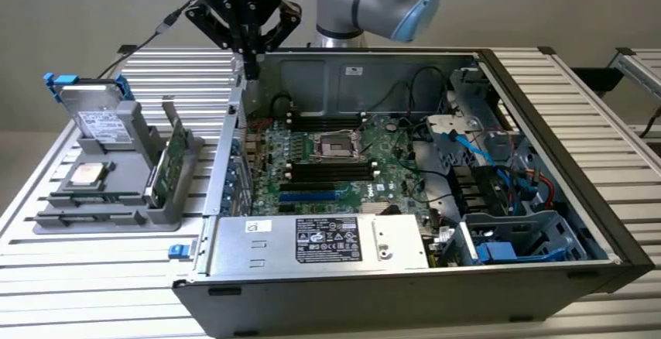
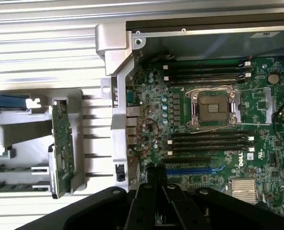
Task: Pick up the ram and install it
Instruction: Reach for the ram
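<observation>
Step in hand, my guess: going for ram, pick not done yet.
- Jaws pressed together, holding nothing, high over back corner of computer case (image 1: 341, 76), on holder side.
- Ram (image 2: 22, 168) sits on edge in slot of grey holder (image 1: 88, 221) on surface (image 1: 73, 285), near tall green card (image 1: 170, 161), well apart from jaws.
- Long black slots (image 2: 211, 139) on board look empty.
- Grab calls for: spread jaws first, line up along thin stick, pinch softly, don't bump card.
</observation>
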Robot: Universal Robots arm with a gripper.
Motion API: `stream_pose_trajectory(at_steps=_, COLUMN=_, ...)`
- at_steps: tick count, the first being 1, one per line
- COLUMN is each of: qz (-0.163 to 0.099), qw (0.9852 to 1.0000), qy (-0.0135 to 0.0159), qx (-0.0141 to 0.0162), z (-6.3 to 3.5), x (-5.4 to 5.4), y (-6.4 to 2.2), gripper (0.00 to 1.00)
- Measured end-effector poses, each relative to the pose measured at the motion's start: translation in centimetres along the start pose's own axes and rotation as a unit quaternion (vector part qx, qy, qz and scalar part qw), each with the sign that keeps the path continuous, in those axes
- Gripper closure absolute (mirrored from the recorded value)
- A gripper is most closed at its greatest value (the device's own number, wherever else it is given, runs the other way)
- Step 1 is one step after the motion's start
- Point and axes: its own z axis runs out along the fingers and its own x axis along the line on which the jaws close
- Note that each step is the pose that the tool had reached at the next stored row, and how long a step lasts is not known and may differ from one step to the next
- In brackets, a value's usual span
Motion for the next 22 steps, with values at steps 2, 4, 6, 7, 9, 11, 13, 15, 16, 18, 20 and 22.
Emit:
stream_pose_trajectory(at_steps=2, qz=0.000, qw=1.0000, qy=0.0065, qx=0.0005, z=0.04, x=0.8, y=-0.06, gripper=0.90)
stream_pose_trajectory(at_steps=4, qz=0.000, qw=0.9999, qy=0.0107, qx=0.0008, z=0.12, x=1.7, y=-0.13, gripper=0.90)
stream_pose_trajectory(at_steps=6, qz=0.001, qw=0.9999, qy=0.0126, qx=0.0009, z=0.24, x=2.6, y=-0.20, gripper=0.90)
stream_pose_trajectory(at_steps=7, qz=0.001, qw=0.9999, qy=0.0131, qx=0.0009, z=0.30, x=3.1, y=-0.23, gripper=0.90)
stream_pose_trajectory(at_steps=9, qz=0.001, qw=0.9999, qy=0.0140, qx=0.0010, z=0.40, x=4.0, y=-0.30, gripper=0.90)
stream_pose_trajectory(at_steps=11, qz=0.001, qw=0.9999, qy=0.0147, qx=0.0011, z=0.51, x=4.9, y=-0.37, gripper=0.90)
stream_pose_trajectory(at_steps=13, qz=0.001, qw=0.9999, qy=0.0152, qx=0.0011, z=0.62, x=5.8, y=-0.44, gripper=0.90)
stream_pose_trajectory(at_steps=15, qz=0.001, qw=0.9999, qy=0.0155, qx=0.0011, z=0.72, x=6.7, y=-0.51, gripper=0.90)
stream_pose_trajectory(at_steps=16, qz=0.001, qw=0.9999, qy=0.0156, qx=0.0011, z=0.77, x=7.1, y=-0.54, gripper=0.90)
stream_pose_trajectory(at_steps=18, qz=0.001, qw=0.9999, qy=0.0158, qx=0.0011, z=0.87, x=8.0, y=-0.61, gripper=0.90)
stream_pose_trajectory(at_steps=20, qz=0.001, qw=0.9999, qy=0.0159, qx=0.0011, z=0.97, x=9.0, y=-0.68, gripper=0.90)
stream_pose_trajectory(at_steps=22, qz=0.001, qw=0.9999, qy=0.0159, qx=0.0011, z=1.08, x=9.9, y=-0.75, gripper=0.90)
